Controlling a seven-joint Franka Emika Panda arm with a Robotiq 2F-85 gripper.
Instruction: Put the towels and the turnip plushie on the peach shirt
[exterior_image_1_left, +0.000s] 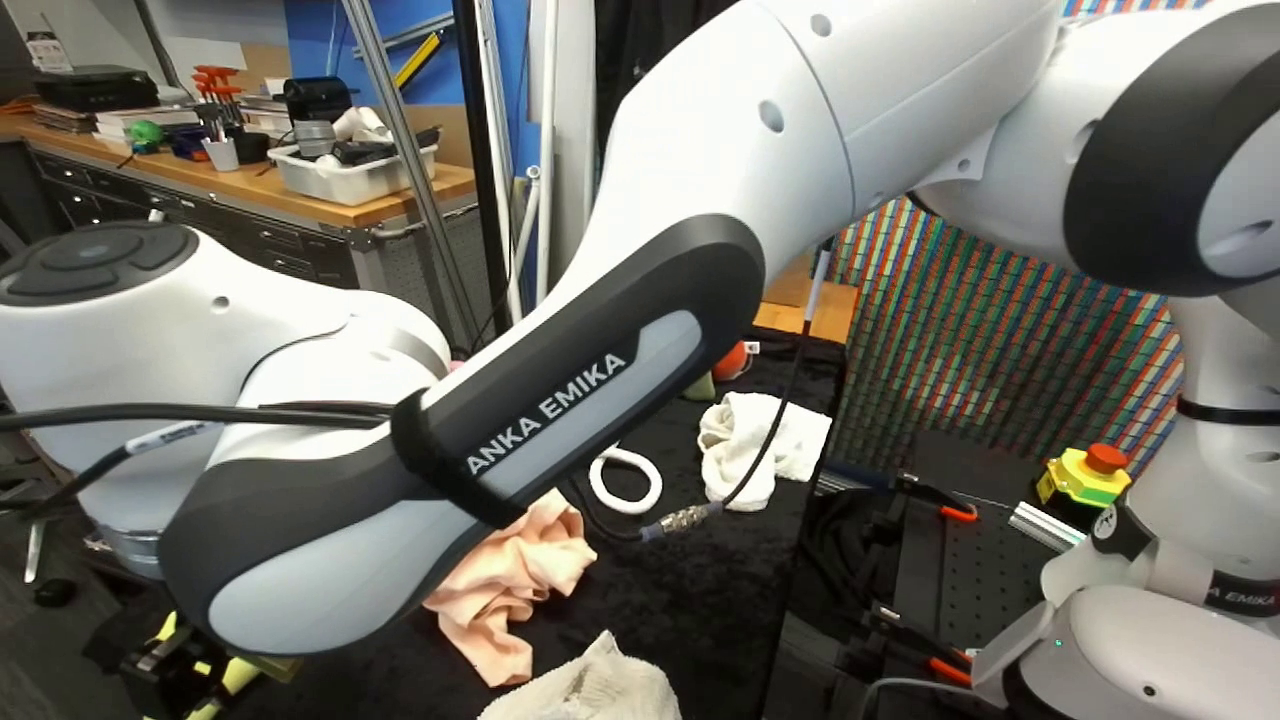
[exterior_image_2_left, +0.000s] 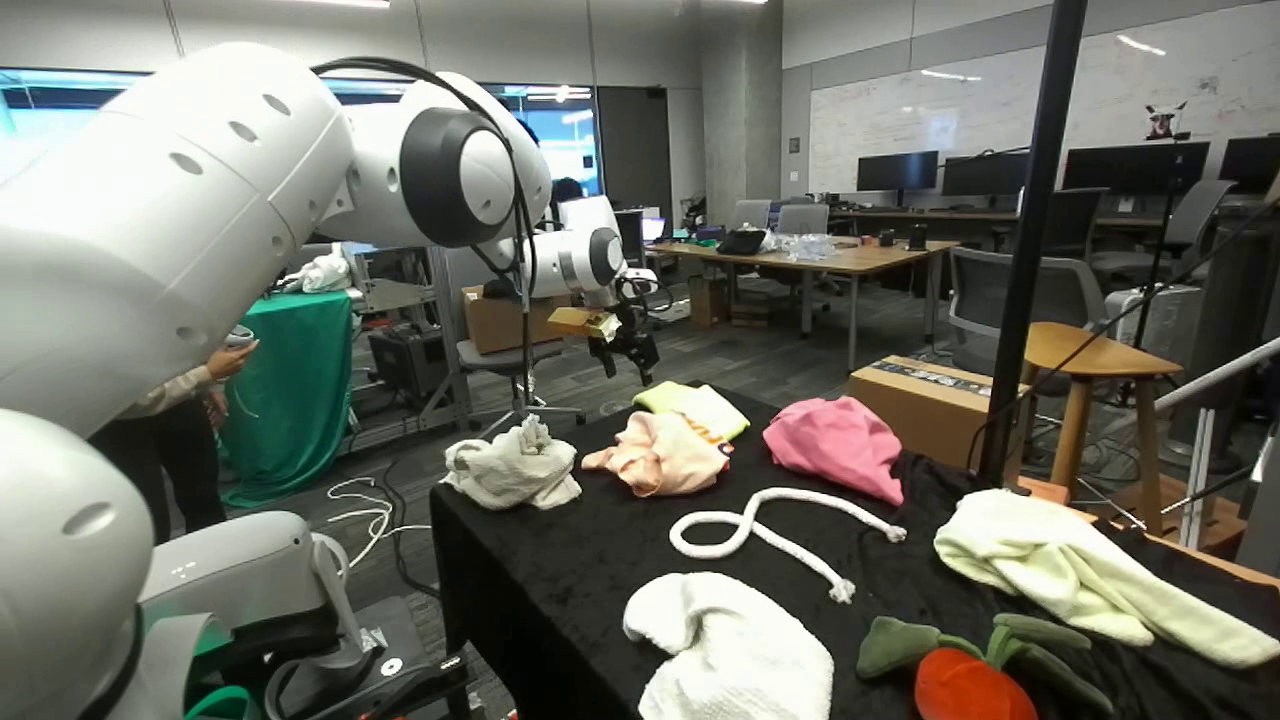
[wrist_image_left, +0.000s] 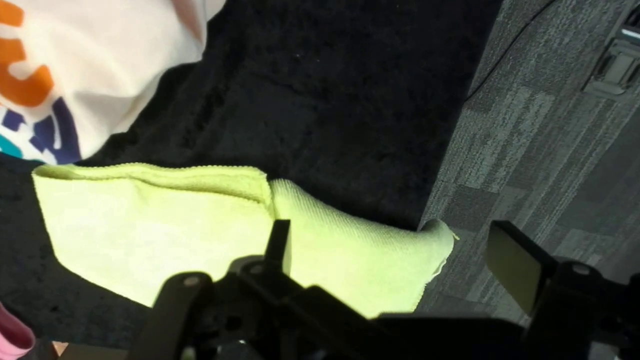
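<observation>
- Wrist view has the gripper (wrist_image_left: 392, 247) spread wide, pinching nothing, with the end of the yellow-green towel (wrist_image_left: 215, 225) under it. One fingertip (wrist_image_left: 278, 242) is over cloth; the other is out past the towel's tip, over the carpet (wrist_image_left: 500, 175).
- My guess is the step is grabbing that towel. Height's hard to judge, but in an exterior view the fingers (exterior_image_2_left: 643, 357) look up in the air.
- I'd slide inboard before dropping, so both fingers land on cloth backed by the table (wrist_image_left: 320, 115). Go down right at the edge and you could shove the towel off.
- Aim for the crease mid-towel and close across it. A bunched fold should grip way better than a flat layer. Get low, don't mash the table, squeeze slowly.
- The peach shirt (wrist_image_left: 125, 75) is right beside the towel, hem at its corner; can't tell if they touch. Lift straight up first so you don't drag it, then hop over and release above the middle.
- Later jobs, none on the shirt yet: cream towel (exterior_image_2_left: 515, 465) near it, then farther off the white towel (exterior_image_2_left: 740, 650), pale greenish towel (exterior_image_2_left: 1070, 575) and turnip plushie (exterior_image_2_left: 975, 685). Skip the pink cloth (exterior_image_2_left: 835, 445) and rope (exterior_image_2_left: 745, 520).
</observation>
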